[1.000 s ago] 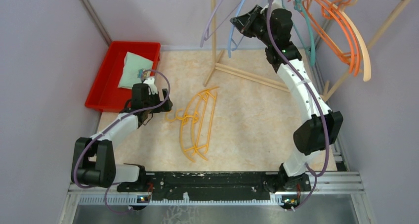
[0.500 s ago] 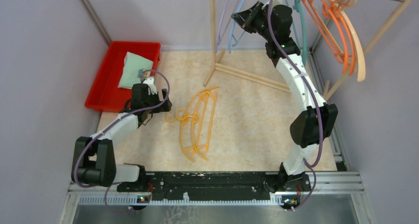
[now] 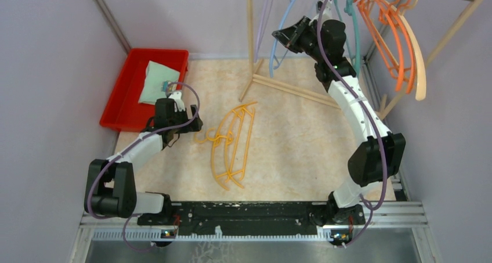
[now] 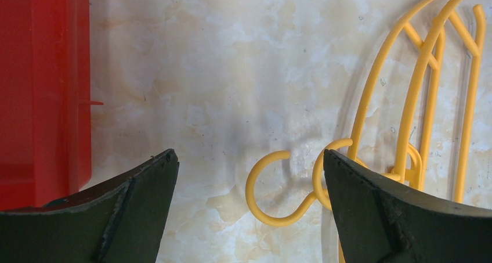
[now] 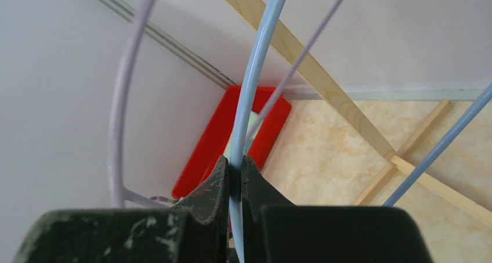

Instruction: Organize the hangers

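the work looks more than half done, in my judgement. the right gripper [image 5: 235,173] is clenched on the thin bar of the light blue hanger [image 5: 259,60] and holds it up high beside a wooden pole of the rack [image 3: 250,31], with the lavender hanger [image 5: 120,100] just beside it. whether the hook of the blue one sits already on the rail i cannot tell, because the top is cut off in the overhead view. further right, the teal hanger [image 3: 356,42], the orange hangers [image 3: 394,36] and the thick beige hanger [image 3: 420,71] hang on the rack. what is left are the yellow hangers [image 4: 416,83], two as far as i can see, which lie flat and tangled together on the table [image 3: 301,135], close by the foot of the rack. the left gripper [image 4: 249,164] hovers low over their hooks with its jaws wide apart and grasps nothing. i think these yellow ones must be picked up and hung next. the red bin [image 3: 125,94] stands beside, with a folded cloth in it.
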